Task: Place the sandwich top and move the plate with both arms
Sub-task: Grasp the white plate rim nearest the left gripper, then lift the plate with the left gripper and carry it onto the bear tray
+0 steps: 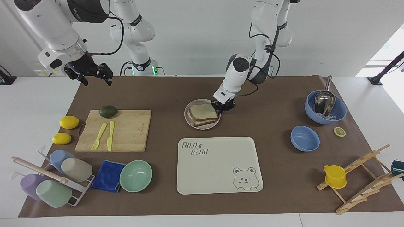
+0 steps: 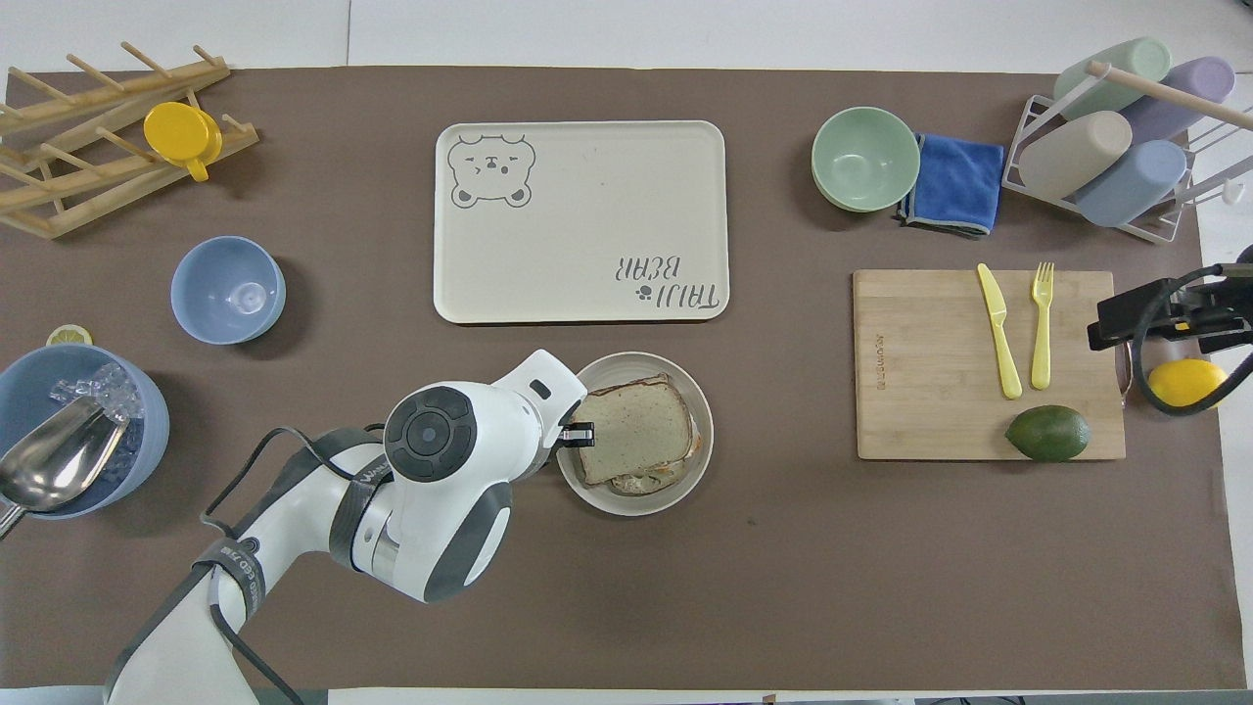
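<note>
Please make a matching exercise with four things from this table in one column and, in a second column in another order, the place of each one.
Things
1. plain white bread slice
2. dark green avocado
3. silver metal scoop
4. small yellow cup

Places
A. on the wooden drying rack
B. in the large blue bowl with ice
C. on top of the sandwich on the round cream plate
D. on the bamboo cutting board

Pairs: 1-C, 2-D, 3-B, 4-A

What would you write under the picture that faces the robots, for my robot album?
Left gripper pinches the rim of the plate holding the sandwich top; right gripper waits open above the table's corner.
</note>
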